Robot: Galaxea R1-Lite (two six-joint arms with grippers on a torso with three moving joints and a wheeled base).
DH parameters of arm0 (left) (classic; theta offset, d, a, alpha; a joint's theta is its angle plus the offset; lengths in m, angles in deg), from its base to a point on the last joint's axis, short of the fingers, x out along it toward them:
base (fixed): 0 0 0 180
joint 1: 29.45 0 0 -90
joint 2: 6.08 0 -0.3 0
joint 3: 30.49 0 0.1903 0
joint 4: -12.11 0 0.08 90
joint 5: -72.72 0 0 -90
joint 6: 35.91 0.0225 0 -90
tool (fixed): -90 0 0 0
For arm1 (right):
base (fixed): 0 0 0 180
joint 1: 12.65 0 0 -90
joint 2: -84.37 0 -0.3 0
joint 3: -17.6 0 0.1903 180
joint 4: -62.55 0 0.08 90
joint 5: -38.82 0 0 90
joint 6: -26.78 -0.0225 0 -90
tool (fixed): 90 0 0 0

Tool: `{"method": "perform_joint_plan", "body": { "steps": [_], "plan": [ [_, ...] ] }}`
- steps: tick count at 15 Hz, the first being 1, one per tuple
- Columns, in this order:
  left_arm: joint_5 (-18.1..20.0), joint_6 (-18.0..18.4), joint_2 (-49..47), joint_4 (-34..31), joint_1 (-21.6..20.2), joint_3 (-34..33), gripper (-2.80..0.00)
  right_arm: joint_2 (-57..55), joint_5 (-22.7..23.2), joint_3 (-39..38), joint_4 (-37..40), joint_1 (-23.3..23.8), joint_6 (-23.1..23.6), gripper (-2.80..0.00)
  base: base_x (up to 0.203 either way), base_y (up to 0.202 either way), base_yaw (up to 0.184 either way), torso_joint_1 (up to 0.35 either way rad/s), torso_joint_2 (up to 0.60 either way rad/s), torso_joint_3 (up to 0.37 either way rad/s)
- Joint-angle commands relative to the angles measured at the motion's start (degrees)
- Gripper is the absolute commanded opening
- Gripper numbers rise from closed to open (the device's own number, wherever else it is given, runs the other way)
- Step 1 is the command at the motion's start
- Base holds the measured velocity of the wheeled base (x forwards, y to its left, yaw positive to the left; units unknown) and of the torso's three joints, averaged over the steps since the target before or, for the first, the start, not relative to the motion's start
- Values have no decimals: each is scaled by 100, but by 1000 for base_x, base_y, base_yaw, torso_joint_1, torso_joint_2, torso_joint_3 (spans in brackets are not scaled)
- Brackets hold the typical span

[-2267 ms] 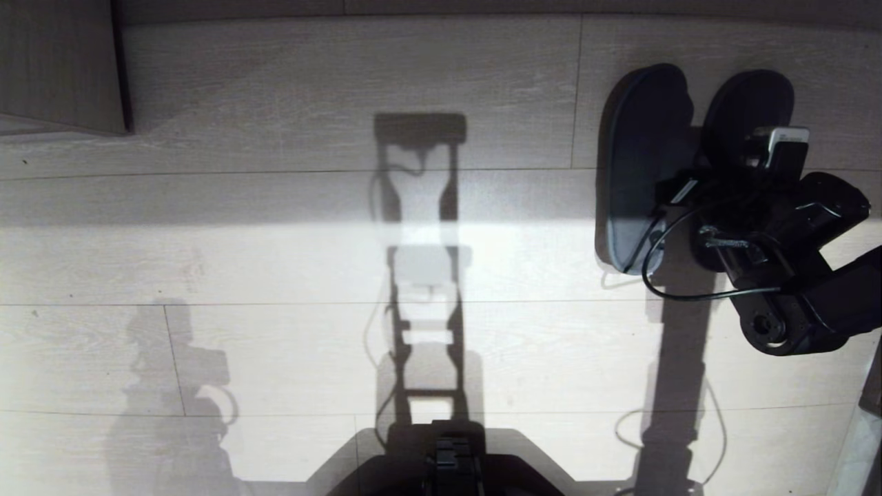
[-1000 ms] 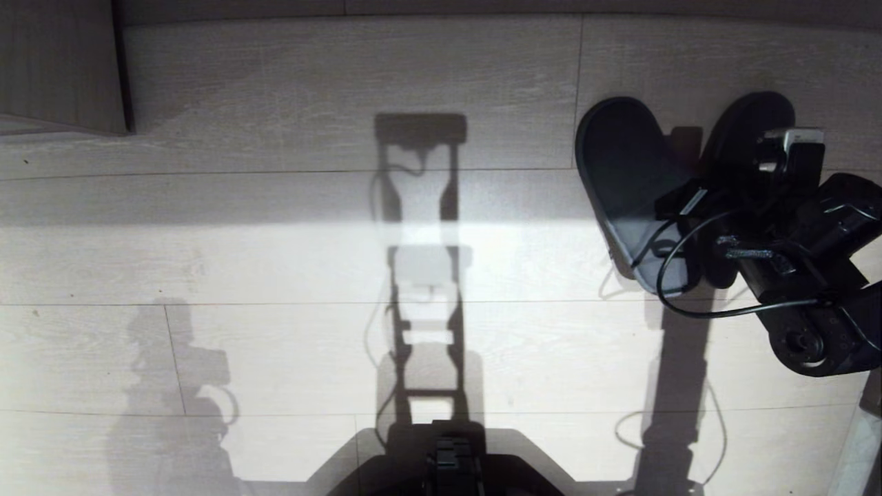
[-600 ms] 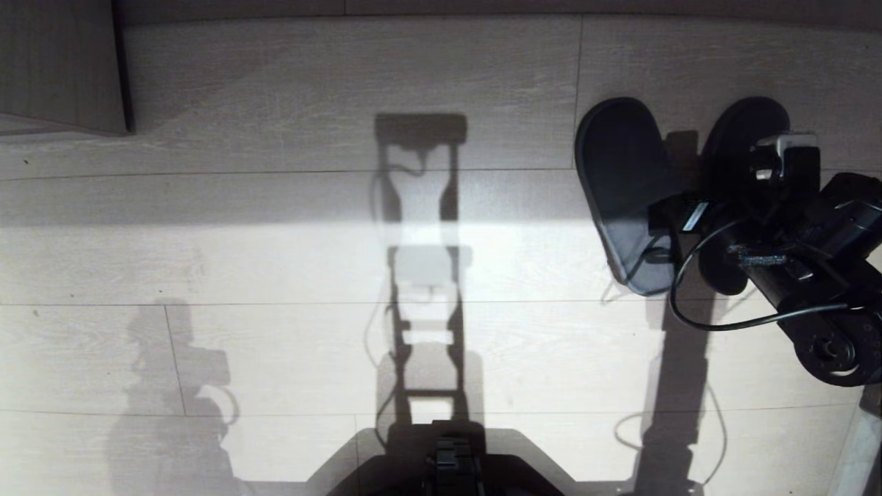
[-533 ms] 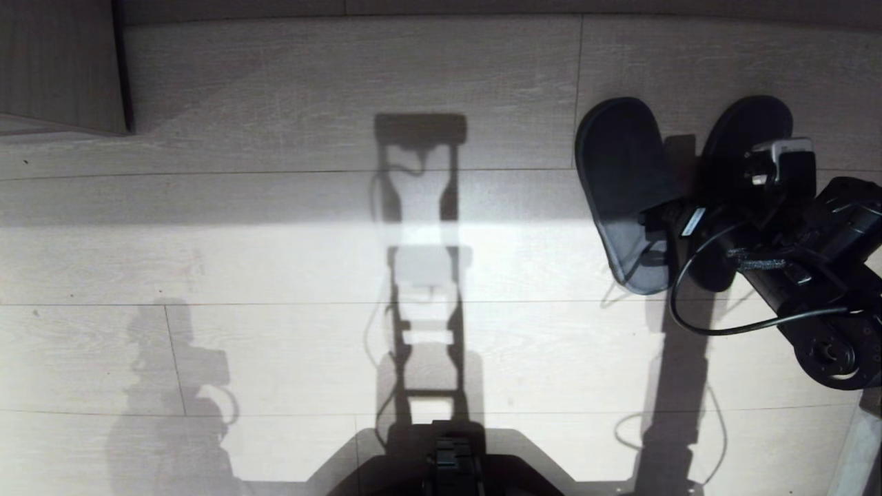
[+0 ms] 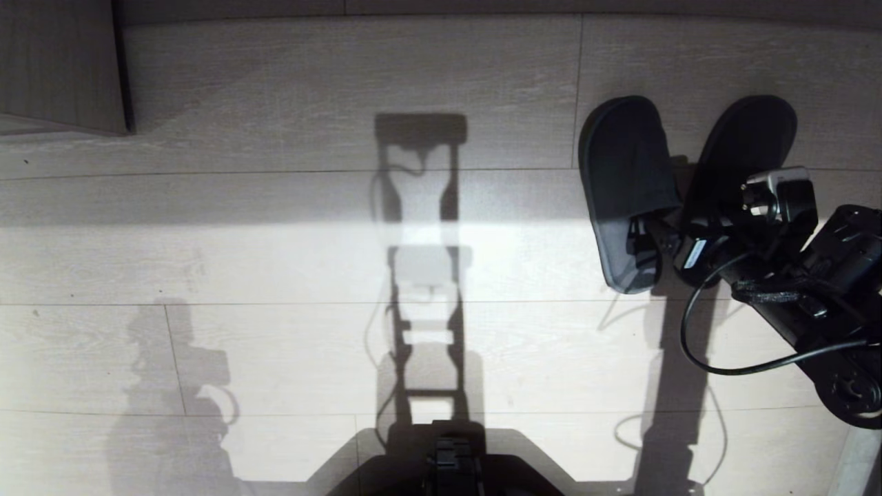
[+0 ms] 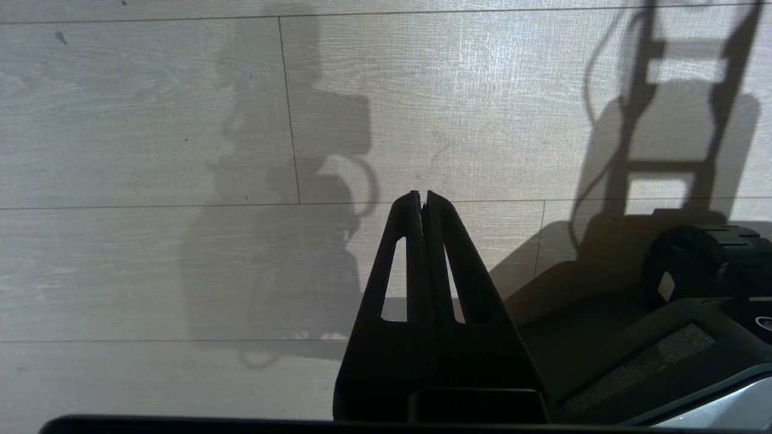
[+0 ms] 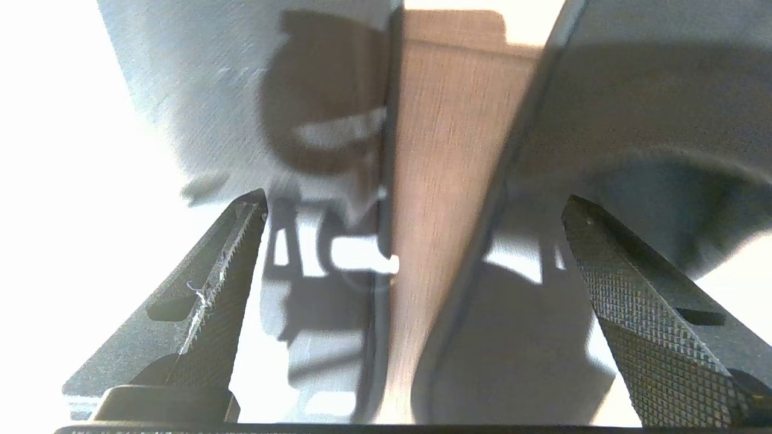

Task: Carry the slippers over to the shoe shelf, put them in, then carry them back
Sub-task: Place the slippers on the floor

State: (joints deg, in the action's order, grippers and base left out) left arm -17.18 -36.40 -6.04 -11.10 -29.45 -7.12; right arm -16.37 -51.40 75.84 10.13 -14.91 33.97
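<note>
Counting the task's things, we find two slippers (image 5: 623, 186) lying flat on the pale plank floor (image 5: 275, 262), side by side on our right with a strip of bare floor between them. Our right gripper (image 5: 672, 238) hovers at their near ends, its two fingers (image 7: 223, 283) spread wide and clear of both soles, clamping nothing. Our left gripper (image 6: 422, 199) hangs high over the floor beside the base (image 5: 448, 461), its fingers pressed together and empty. One corner of wood-grain furniture (image 5: 62, 65) shows at far left, well apart from the pair.
</note>
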Motion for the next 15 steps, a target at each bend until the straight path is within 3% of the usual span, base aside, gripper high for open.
{"method": "perform_joint_plan", "body": {
  "steps": [1,5,6,9,12,15],
  "plan": [
    [-1,-4,-5,2,0,0,-280,451,31,-359,-40,-3,38,0,0,0,0,0,0,0],
    [-1,-4,-5,2,0,0,-280,1161,53,-737,-20,12,-72,0,0,0,0,0,0,0],
    [-1,-4,-5,2,0,0,-280,1187,48,-584,25,35,-115,-280,0,0,0,0,0,0],
    [-1,-4,-5,2,0,0,-280,1216,-270,183,698,309,-119,-280,0,0,0,0,0,0],
    [-1,5,-5,2,0,0,-280,1107,-400,908,1352,1062,-127,-280,0,0,0,0,0,0],
    [-1,5,-5,2,0,0,-280,673,-400,1309,1435,1712,-118,-280,0,0,0,0,0,0]
  ]
}}
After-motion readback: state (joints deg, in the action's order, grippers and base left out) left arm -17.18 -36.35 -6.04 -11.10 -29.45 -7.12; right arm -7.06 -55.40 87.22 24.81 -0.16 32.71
